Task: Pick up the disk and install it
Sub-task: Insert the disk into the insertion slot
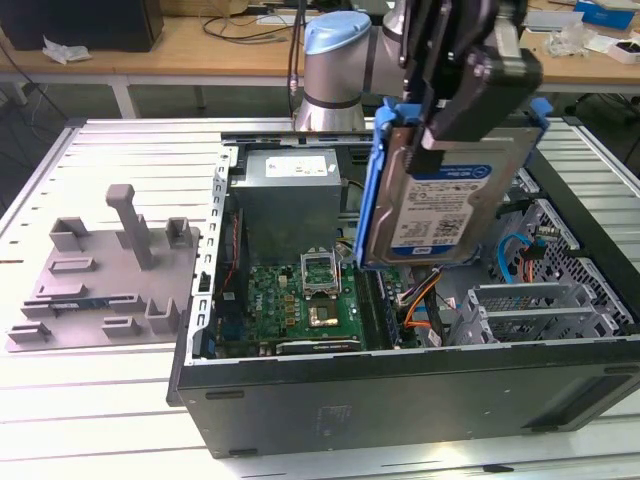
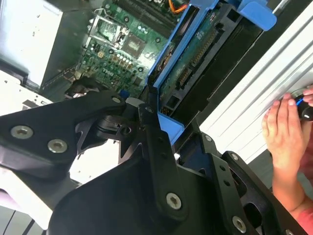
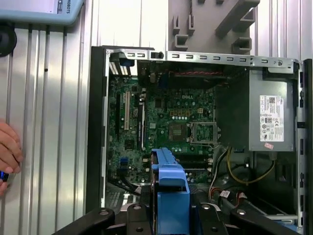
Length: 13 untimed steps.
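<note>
Fingers (image 1: 460, 115) clamp the silver disk (image 1: 450, 215), blue-framed with white-and-blue label, above the open case (image 1: 400, 400).

Beneath the claw (image 1: 452, 125) and its gripped disk (image 1: 440, 215) the case (image 1: 400, 395) stands open: cables (image 1: 425, 300) and cage (image 1: 520, 310) crowd just below, board (image 1: 300, 290) low alongside. A hand (image 3: 7, 147) rests on the desk (image 1: 110, 400) nearby.

The flat rectangular silver hard drive (image 1: 452, 200), edged by a blue plastic carrier frame and bearing a white-and-blue label, is hanging nearly upright in mid-air, pinched near its top by the black gripper (image 1: 445, 135). It is hovering above the open black computer case (image 1: 400, 400), its label facing the exterior view. In the second wrist view its green circuit-board underside (image 2: 195, 54) is showing.
</note>
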Tool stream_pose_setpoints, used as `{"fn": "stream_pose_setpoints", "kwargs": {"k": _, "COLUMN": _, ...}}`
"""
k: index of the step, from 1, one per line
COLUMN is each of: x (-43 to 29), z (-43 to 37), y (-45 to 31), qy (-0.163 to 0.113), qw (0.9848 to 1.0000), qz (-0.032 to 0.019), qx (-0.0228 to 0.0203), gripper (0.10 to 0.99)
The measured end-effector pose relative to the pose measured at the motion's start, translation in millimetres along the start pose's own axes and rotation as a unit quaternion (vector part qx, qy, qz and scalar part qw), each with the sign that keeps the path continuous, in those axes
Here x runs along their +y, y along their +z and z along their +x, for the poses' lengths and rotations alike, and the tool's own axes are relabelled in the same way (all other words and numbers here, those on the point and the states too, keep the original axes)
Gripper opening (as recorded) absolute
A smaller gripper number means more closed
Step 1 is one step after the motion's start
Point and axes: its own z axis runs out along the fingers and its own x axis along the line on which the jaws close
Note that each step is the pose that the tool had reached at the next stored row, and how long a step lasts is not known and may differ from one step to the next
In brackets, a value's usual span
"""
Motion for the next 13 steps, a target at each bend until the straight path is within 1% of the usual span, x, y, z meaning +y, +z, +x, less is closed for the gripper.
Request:
{"fn": "stream_pose_setpoints", "kwargs": {"k": 1, "x": -3.2, "z": 1.2, "y": -0.3, "qy": 0.000, "qw": 1.0000, "qz": 0.0000, "qx": 0.0000, "gripper": 0.369}}
{"fn": "stream_pose_setpoints", "kwargs": {"k": 2, "x": -8.7, "z": 3.0, "y": -0.7, "qy": 0.000, "qw": 1.0000, "qz": 0.0000, "qx": 0.0000, "gripper": 0.369}}
{"fn": "stream_pose_setpoints", "kwargs": {"k": 6, "x": -22.4, "z": 7.2, "y": -1.7, "qy": 0.000, "qw": 1.0000, "qz": 0.0000, "qx": 0.0000, "gripper": 0.369}}
{"fn": "stream_pose_setpoints", "kwargs": {"k": 8, "x": -32.0, "z": 9.8, "y": -2.5, "qy": 0.000, "qw": 1.0000, "qz": 0.0000, "qx": 0.0000, "gripper": 0.369}}
{"fn": "stream_pose_setpoints", "kwargs": {"k": 13, "x": -46.9, "z": 13.5, "y": -3.5, "qy": 0.000, "qw": 1.0000, "qz": 0.0000, "qx": 0.0000, "gripper": 0.369}}
